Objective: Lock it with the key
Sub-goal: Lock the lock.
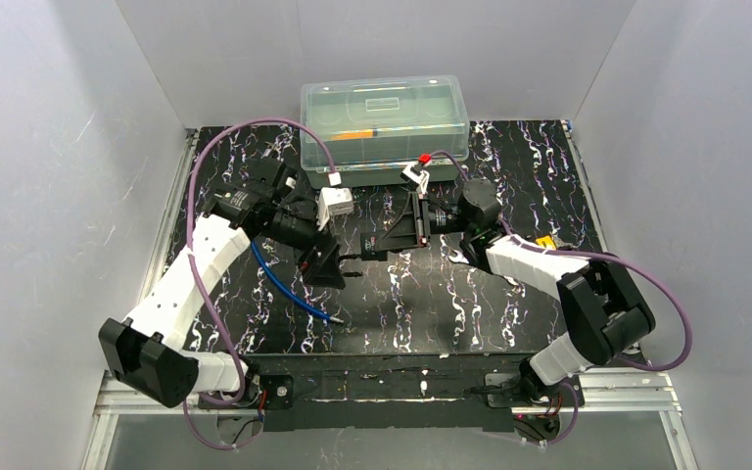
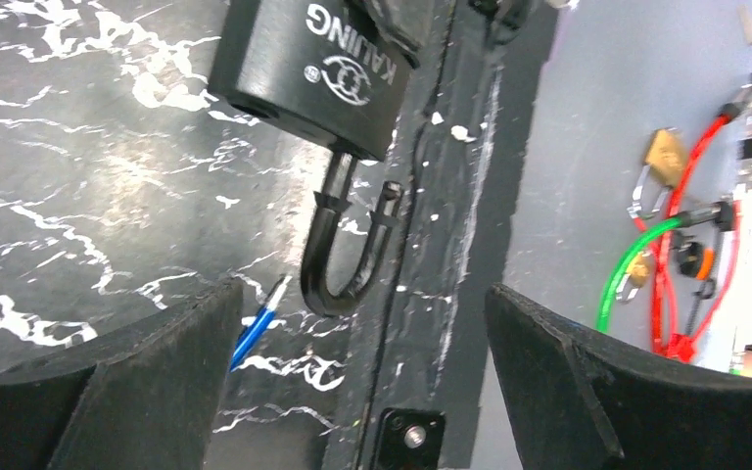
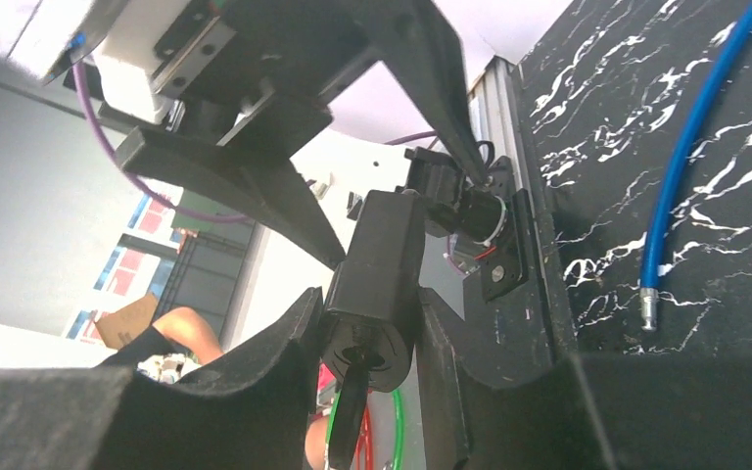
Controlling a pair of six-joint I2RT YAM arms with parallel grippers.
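Observation:
A black padlock (image 3: 377,264) is clamped by its body between the fingers of my right gripper (image 3: 370,343), held above the table. The key (image 3: 350,411) sticks out of the keyhole in its bottom end, seen as a dark silhouette. In the left wrist view the padlock (image 2: 313,69) shows its open shackle (image 2: 348,255), one leg free of the body. My left gripper (image 2: 362,372) stands open just past the shackle, touching nothing. From above, the left gripper (image 1: 325,262) faces the right gripper (image 1: 392,238) mid-table, and the padlock (image 1: 370,247) lies between them.
A blue cable (image 1: 289,289) with a metal tip lies on the marbled black table (image 1: 450,304) near the left arm. A clear plastic box (image 1: 384,119) stands at the back. A small yellow padlock (image 1: 548,242) sits at the right, beside the right arm.

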